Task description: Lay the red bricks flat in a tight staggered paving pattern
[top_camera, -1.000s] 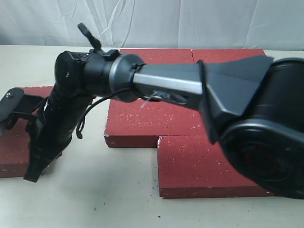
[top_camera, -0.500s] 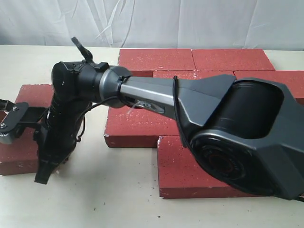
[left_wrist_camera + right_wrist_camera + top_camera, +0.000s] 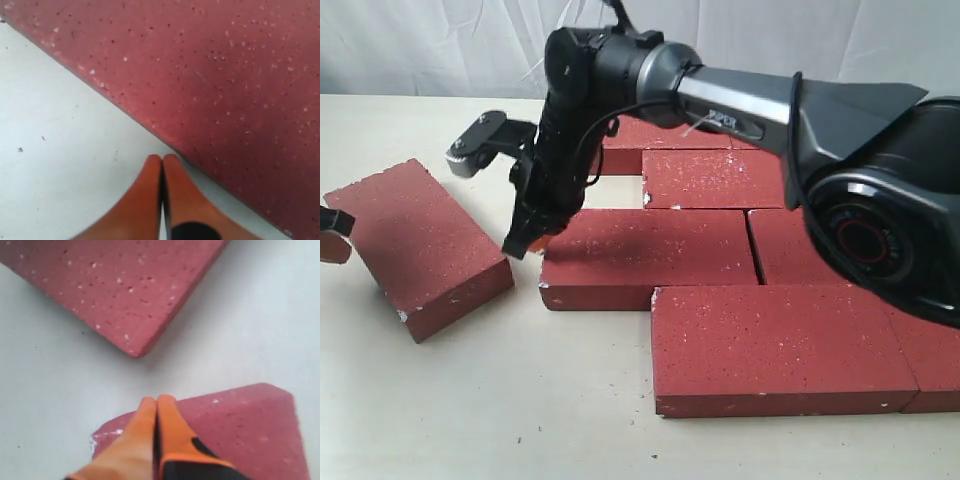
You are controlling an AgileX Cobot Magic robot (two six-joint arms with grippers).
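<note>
exterior: loose brick (image 3: 420, 245) lies skewed on the desk (image 3: 520, 400), apart from the laid bricks (image 3: 650, 258), with the right pincer (image 3: 523, 240) in the gap | left wrist: left pincer (image 3: 161, 165) pressed together just beside that brick's edge; best to push low and squarely | right wrist: right pincer together over a laid brick's corner; it should clear the gap first

Exterior view raised at the table (image 3: 520, 420) front, facing the white curtain (image 3: 420, 45), 2 wrist views very near, looking down past left gripper (image 3: 161, 159) and right gripper (image 3: 156, 401), left wrist and exterior sharing the angled loose brick (image 3: 420, 245)
</note>
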